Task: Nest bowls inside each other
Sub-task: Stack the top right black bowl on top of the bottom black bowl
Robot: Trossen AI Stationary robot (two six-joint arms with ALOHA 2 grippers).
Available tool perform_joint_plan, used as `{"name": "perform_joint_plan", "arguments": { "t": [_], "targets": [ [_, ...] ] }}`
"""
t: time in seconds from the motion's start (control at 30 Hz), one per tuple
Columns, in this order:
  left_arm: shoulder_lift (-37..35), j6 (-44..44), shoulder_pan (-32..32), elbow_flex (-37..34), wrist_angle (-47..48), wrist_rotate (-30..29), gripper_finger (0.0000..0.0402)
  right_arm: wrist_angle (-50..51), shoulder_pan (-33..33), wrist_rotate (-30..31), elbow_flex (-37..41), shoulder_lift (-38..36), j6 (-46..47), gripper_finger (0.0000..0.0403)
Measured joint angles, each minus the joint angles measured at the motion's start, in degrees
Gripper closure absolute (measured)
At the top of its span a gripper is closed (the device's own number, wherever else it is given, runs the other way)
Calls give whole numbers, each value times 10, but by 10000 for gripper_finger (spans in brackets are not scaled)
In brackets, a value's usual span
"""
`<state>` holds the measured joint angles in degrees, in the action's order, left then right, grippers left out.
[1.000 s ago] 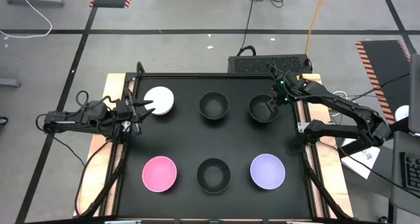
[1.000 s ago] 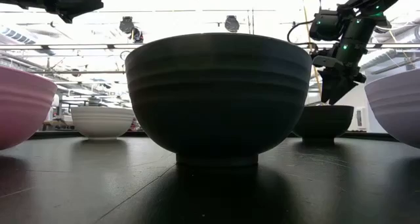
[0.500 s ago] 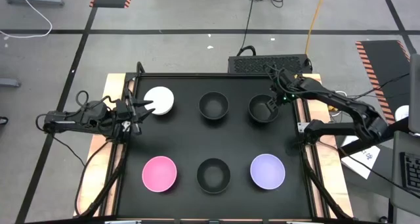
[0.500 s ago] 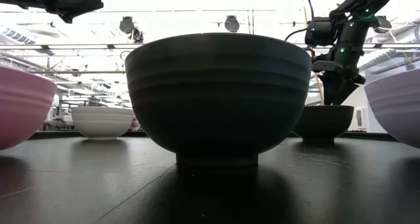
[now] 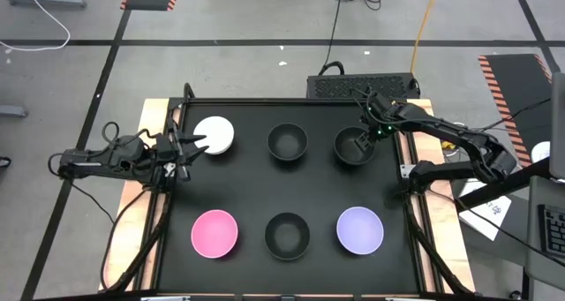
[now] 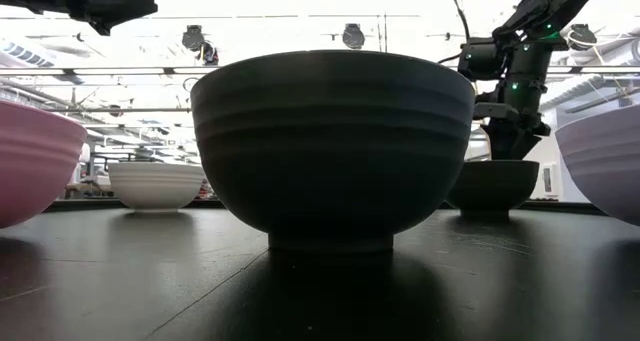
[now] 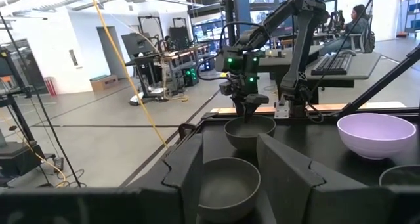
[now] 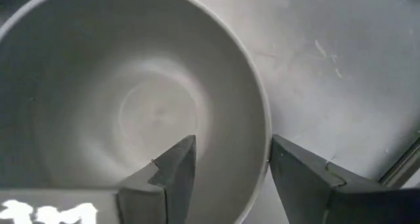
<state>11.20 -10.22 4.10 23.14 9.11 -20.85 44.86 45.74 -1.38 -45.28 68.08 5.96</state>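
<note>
The right gripper (image 5: 365, 140) straddles the rim of the far-right black bowl (image 5: 352, 146) — round, smooth-walled, on the black table (image 5: 247, 195) — one finger inside, one outside, spread, not clamped. The left gripper (image 5: 196, 146), partly parted, holds nothing beside the white bowl (image 5: 214, 134).

overhead, table-level, two wrist views

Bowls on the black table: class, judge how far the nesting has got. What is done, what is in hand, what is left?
Done: nothing; all six bowls sit apart. In hand: the right gripper straddles the rim of the far-right black bowl, one finger inside and one outside, not yet shut. The left gripper waits beside the white bowl. Left: all the nesting, including the pink bowl and lavender bowl.
</note>
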Motion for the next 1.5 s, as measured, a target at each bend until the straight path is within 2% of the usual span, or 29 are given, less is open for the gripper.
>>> {"name": "perform_joint_plan", "arguments": {
  "t": [0.53,0.9,1.33,1.5],
  "targets": [
    [0,2,0,0,2,4,254,2,0,-3,0,5,-7,313],
    [0,2,0,0,3,4,254,-5,0,-8,-2,65,-21,395],
    [0,5,0,0,7,4,254,-37,-1,-34,-4,44,-37,401],
    [0,5,0,0,9,4,254,-37,-15,-82,-51,40,-39,402]
  ]
}}
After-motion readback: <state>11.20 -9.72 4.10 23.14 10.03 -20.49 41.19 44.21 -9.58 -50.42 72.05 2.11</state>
